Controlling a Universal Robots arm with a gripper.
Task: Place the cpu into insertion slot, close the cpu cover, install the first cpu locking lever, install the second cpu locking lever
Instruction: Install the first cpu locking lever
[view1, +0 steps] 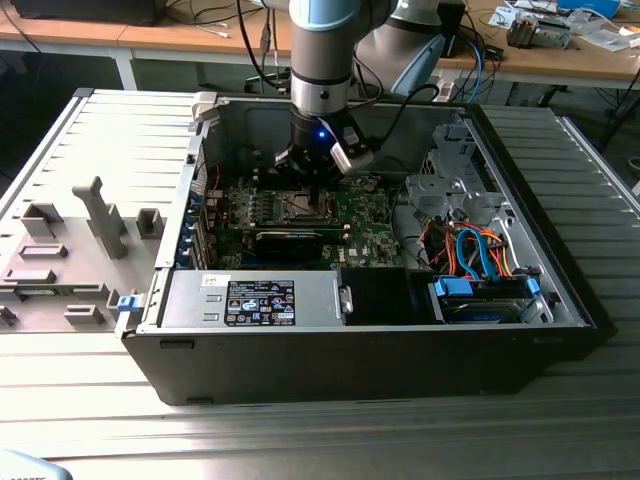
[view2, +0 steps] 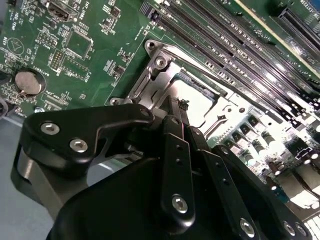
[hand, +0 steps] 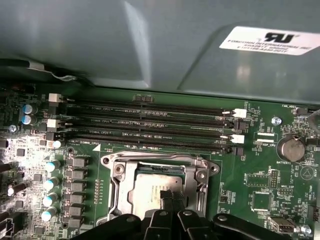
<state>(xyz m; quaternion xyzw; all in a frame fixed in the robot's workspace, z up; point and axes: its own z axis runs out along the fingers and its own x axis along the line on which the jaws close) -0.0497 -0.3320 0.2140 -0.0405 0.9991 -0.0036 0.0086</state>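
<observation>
The insertion slot (hand: 159, 187) sits on the motherboard (hand: 260, 200), and the cpu (hand: 150, 192) lies in it, with the cpu cover (hand: 120, 185) around it. Behind the slot run the memory slots (hand: 150, 125). The hand (hand: 170, 200) is directly above the slot.

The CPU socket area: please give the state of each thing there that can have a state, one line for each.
cpu: seated in the slot, metal top facing up.
slot: filled by the cpu.
cover: down over the cpu, framing it.
hand: fingers together, tips on the cpu top.
memory slots: all without modules.
computer case: side panel off, inside exposed.
</observation>
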